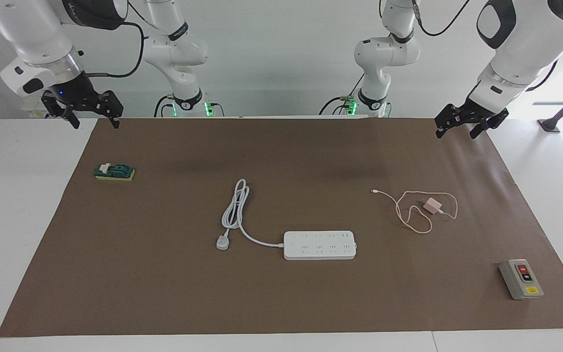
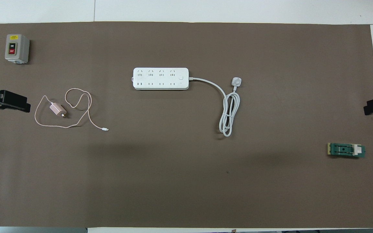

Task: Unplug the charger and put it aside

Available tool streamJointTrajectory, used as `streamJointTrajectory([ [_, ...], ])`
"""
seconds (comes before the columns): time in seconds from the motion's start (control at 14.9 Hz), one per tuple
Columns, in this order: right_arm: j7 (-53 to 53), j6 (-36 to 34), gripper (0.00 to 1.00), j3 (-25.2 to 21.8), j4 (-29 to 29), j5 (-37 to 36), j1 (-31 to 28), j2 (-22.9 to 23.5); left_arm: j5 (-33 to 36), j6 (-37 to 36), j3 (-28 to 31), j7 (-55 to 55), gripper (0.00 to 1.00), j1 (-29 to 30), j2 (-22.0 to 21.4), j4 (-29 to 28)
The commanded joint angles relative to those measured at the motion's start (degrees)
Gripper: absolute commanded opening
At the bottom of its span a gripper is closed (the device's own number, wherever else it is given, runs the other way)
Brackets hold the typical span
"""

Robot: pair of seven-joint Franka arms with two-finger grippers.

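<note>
Pink charger [image 1: 432, 205] unplugged on brown mat [image 1: 164, 293], apart from white power strip [image 1: 319, 245]; 2 grippers raised

The facing view looks from high across the table toward both arms; the overhead view looks steeply down from their end. Both share the brown mat [image 1: 164, 293] [image 2: 186, 187].

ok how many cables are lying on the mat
2. The charger has its thin pink cable looped around it, toward the left arm's end; the power strip at mid-mat has a thick white cord coiled beside it. None looks hidden.
</note>
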Motion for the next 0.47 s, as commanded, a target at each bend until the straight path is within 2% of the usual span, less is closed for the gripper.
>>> streamJointTrajectory([
  [0.0, 0.26, -0.34, 1.00, 0.56, -0.44, 2.24, -1.43, -0.34, 0.94, 1.43, 0.61, -0.92, 1.00, -0.94, -0.57, -0.44],
  [0.4, 0.17, 0.10, 1.00, 0.47, -0.44, 1.98, -1.25, -0.69, 0.94, 1.34, 0.61, -0.83, 1.00, -1.02, -0.57, -0.44],
])
